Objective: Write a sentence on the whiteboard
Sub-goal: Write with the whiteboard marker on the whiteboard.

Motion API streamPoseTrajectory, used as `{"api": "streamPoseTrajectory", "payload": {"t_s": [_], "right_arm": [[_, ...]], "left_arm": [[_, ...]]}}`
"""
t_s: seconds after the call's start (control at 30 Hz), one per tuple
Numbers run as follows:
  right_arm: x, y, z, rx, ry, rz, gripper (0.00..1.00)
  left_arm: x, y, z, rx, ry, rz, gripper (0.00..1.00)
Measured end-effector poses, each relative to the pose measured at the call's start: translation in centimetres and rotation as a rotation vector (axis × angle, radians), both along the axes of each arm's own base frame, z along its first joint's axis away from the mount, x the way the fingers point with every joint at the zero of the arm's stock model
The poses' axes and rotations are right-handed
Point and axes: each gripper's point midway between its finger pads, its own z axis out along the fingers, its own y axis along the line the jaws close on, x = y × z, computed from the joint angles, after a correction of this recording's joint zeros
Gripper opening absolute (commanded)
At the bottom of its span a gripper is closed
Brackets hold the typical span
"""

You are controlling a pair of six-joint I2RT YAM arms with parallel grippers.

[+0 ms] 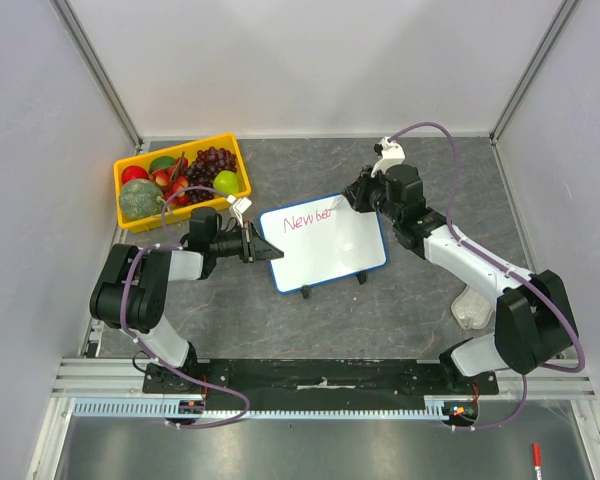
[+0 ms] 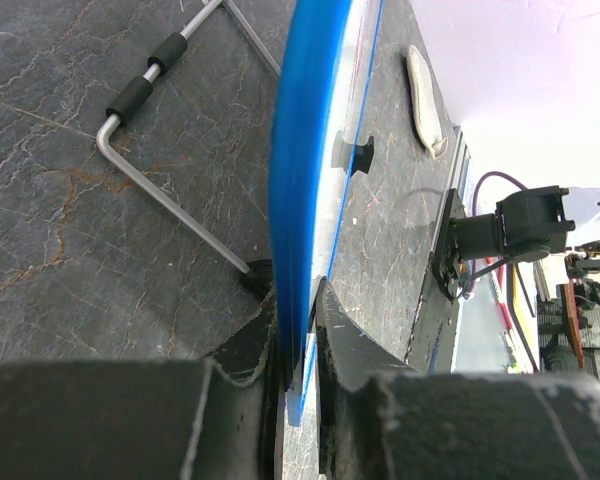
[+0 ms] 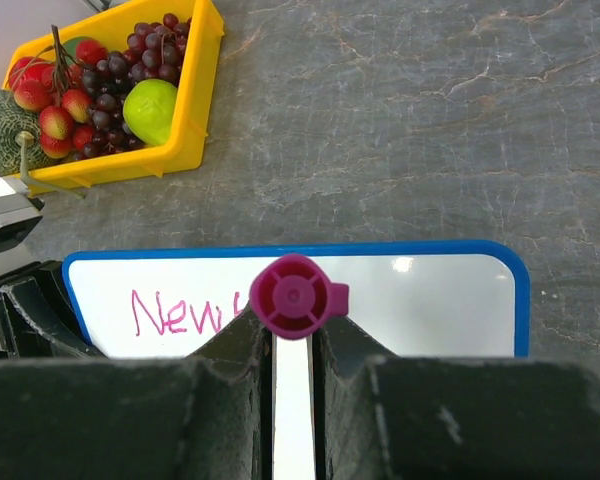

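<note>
Whiteboard [image 1: 325, 250]: blue-framed, propped at a tilt in the middle of the desk [image 1: 310, 330], between the two arms; its two black feet [image 1: 307, 292] rest on the desk at its near edge.
Left end effector [image 1: 263, 247]: clamped on the whiteboard's left edge. The left wrist view shows the blue frame [image 2: 300, 150] pinched edge-on between the two dark fingers [image 2: 355, 370].
Right end effector [image 1: 352, 195]: at the board's upper right corner, fingers closed on a marker [image 3: 298, 297]. In the right wrist view the marker's round magenta end faces the camera and sits tight between the fingers.
Sentence [image 1: 308, 219]: pink-red handwriting along the top left of the white surface. From above it reads "New be"; in the right wrist view only "New" [image 3: 175, 312] shows, with the rest hidden behind the marker.
Marker tip: not clear enough in these views, so I cannot tell whether it touches the board.
Stand: a bent wire leg with a black sleeve [image 2: 145, 85] lies on the desk behind the board, seen from the left wrist.
Yellow tray [image 1: 174, 149]: far left corner of the desk, apart from the board, holding dark grapes [image 1: 212, 160], a green apple [image 1: 226, 183], a melon [image 1: 140, 198] and red fruit.
Red pen [image 1: 536, 458]: lying off the desk, at the near right.
</note>
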Motion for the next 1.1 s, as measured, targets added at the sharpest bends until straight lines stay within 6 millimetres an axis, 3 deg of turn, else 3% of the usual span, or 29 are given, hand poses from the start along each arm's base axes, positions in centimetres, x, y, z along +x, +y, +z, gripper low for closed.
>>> {"api": "streamPoseTrajectory", "payload": {"t_s": [1.1], "right_arm": [[-2.1, 0.4, -2.5, 0.014, 0.052, 0.063, 0.00]], "left_arm": [[0.0, 0.0, 0.0, 0.001, 0.004, 0.001, 0.02]]}}
